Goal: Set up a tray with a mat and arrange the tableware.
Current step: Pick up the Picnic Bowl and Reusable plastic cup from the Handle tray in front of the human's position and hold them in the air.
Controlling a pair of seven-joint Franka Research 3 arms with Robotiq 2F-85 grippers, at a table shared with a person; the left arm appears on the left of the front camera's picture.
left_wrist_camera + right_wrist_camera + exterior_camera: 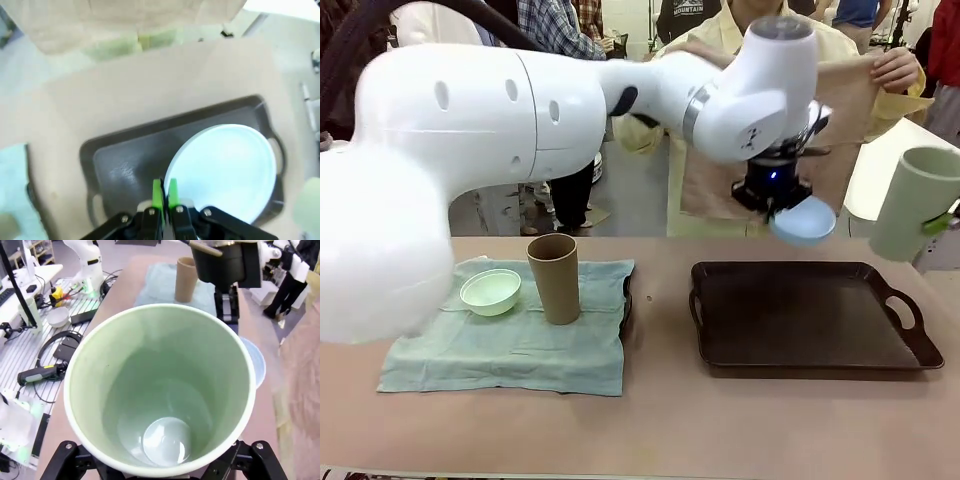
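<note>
My left gripper [776,200] reaches across to the right and is shut on the rim of a light blue bowl [804,222], held in the air over the far edge of the dark brown tray [810,350]. In the left wrist view the green pads [158,192] pinch the bowl [225,170] above the tray [125,160]. My right gripper [939,222] holds a pale sage green tumbler [914,203] aloft at the right edge; its open mouth [160,390] faces the right wrist camera. A person behind the table holds up a tan mat [855,105].
A pale mint bowl [490,291] and a brown tumbler [553,278] stand on a light green cloth [510,345] at the table's left. The tray has handles at both ends. My left arm spans the upper left of the front view.
</note>
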